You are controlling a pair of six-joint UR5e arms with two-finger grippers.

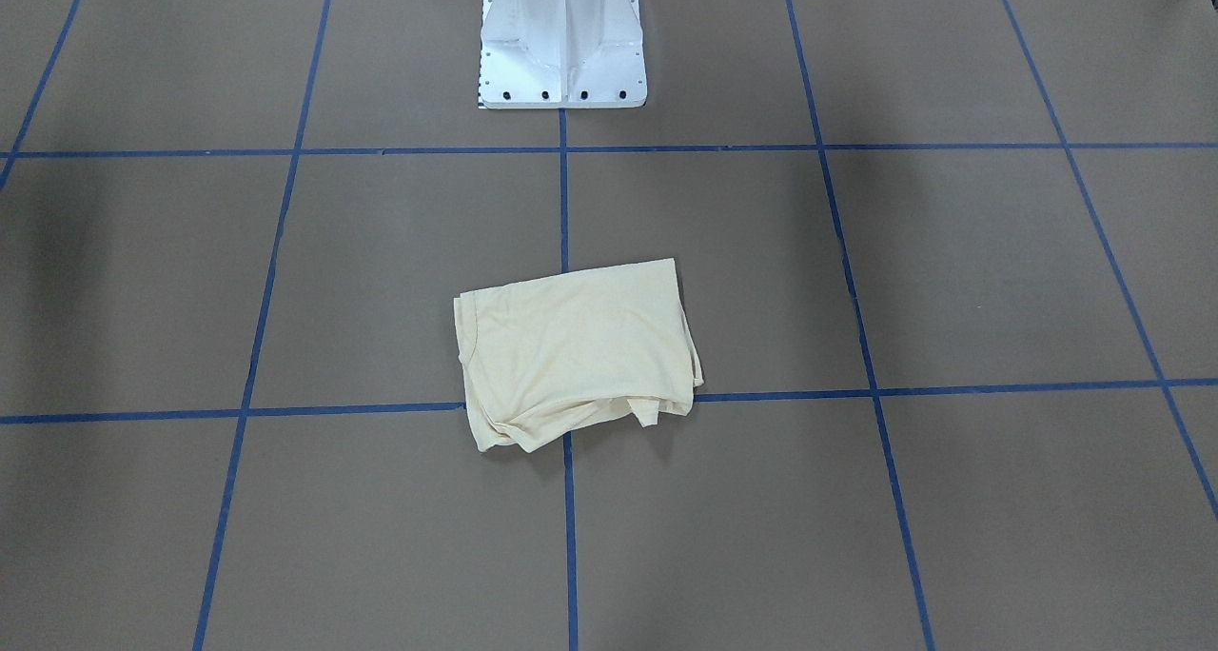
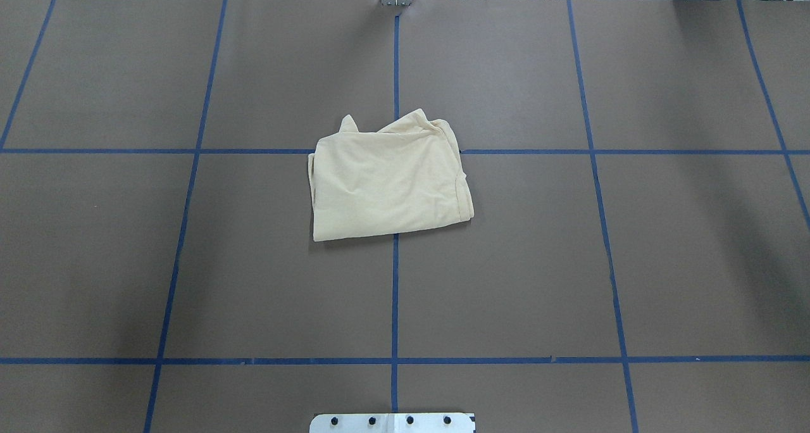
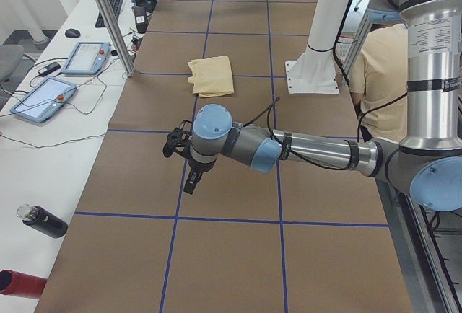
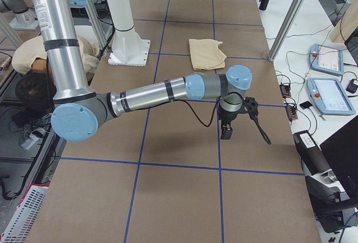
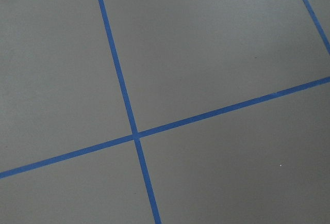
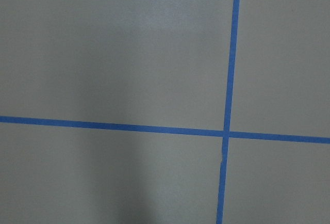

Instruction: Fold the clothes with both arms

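The clothes are one pale cream-yellow shirt [image 2: 389, 180], lying folded into a compact rectangle at the table's centre, with loose folds bunched along its far edge [image 1: 576, 351]. No print shows on it. Both arms hang over the table's ends, far from the shirt. The left gripper [image 3: 192, 182] shows only in the exterior left view, pointing down above the brown surface. The right gripper [image 4: 226, 131] shows only in the exterior right view, also pointing down. I cannot tell whether either is open or shut. Both wrist views show only brown table and blue tape lines.
The white pedestal base [image 1: 561, 51] stands on the near side of the shirt. A person [image 3: 375, 68] sits behind the robot. Side desks hold teach pendants [image 4: 330, 92], a black bottle [image 3: 43, 221] and cables. Metal posts [image 3: 108, 17] rise at the table's far edge.
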